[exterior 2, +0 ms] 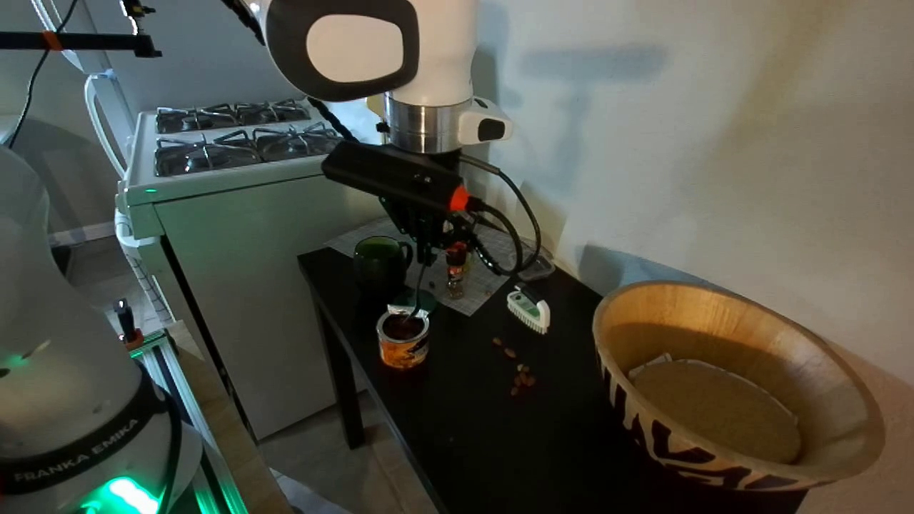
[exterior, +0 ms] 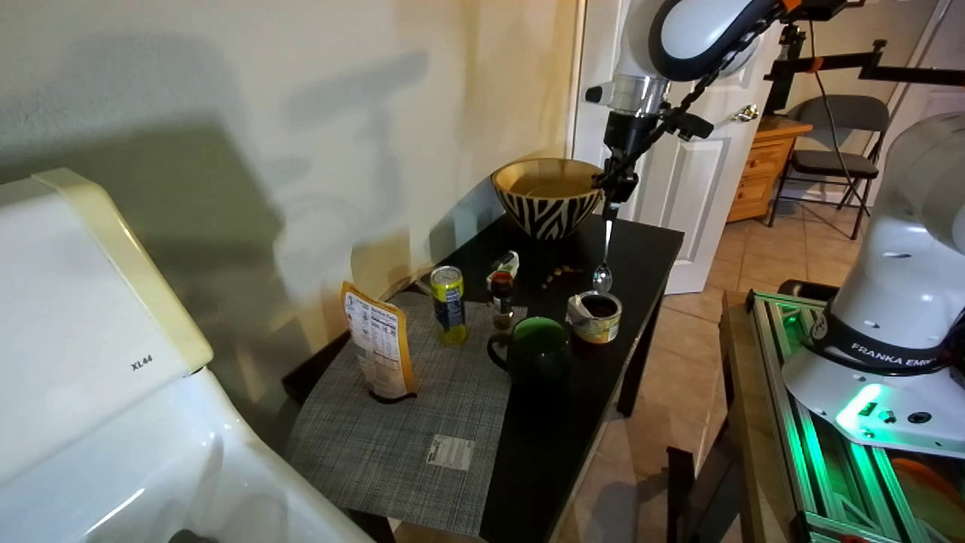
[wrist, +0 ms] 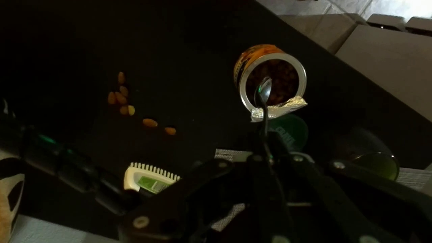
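Gripper (exterior: 611, 210) clamped on a spoon (exterior: 602, 276) above an opened can (exterior 2: 404, 352) on a dark worktop (exterior 2: 500, 442).
The spoon's bowl hangs over the can's mouth, the exact gap hard to judge; a green lid (wrist: 293, 135) lies just beside the can, a mug (exterior: 539, 362) near it.

A white robot arm (exterior: 690, 34) with black trim reaches out from its base (exterior: 867, 377), which glows green low on its side. In both exterior views the silver-ringed wrist (exterior 2: 426, 125) hangs nearly vertical. Beneath it, the black jaws point downward, pinched tightly together; in the wrist view they enter from the bottom edge.
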`<action>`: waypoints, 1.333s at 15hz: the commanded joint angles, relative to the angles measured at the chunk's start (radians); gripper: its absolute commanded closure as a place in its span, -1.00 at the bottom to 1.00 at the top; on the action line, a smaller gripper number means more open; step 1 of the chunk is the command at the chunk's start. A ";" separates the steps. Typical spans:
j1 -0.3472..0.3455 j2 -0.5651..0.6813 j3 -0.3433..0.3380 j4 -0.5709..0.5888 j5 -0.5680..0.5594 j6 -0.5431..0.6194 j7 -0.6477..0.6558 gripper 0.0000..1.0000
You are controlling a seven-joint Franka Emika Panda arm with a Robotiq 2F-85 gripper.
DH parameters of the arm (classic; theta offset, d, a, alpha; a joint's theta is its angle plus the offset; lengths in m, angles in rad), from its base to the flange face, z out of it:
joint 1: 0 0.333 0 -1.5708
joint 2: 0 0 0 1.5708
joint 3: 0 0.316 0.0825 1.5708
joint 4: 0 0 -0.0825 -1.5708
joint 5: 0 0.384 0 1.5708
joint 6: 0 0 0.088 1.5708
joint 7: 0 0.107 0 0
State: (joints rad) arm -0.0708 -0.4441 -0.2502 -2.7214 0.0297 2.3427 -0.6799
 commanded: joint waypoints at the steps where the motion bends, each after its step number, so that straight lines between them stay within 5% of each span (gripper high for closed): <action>1: 0.014 0.052 0.028 -0.005 0.001 0.049 0.075 0.96; 12: -0.031 0.174 0.102 -0.004 -0.137 0.295 0.376 0.96; 20: -0.046 0.215 0.135 0.005 -0.254 0.277 0.413 0.96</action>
State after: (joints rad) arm -0.1057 -0.2513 -0.1383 -2.7207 -0.1742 2.6248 -0.2943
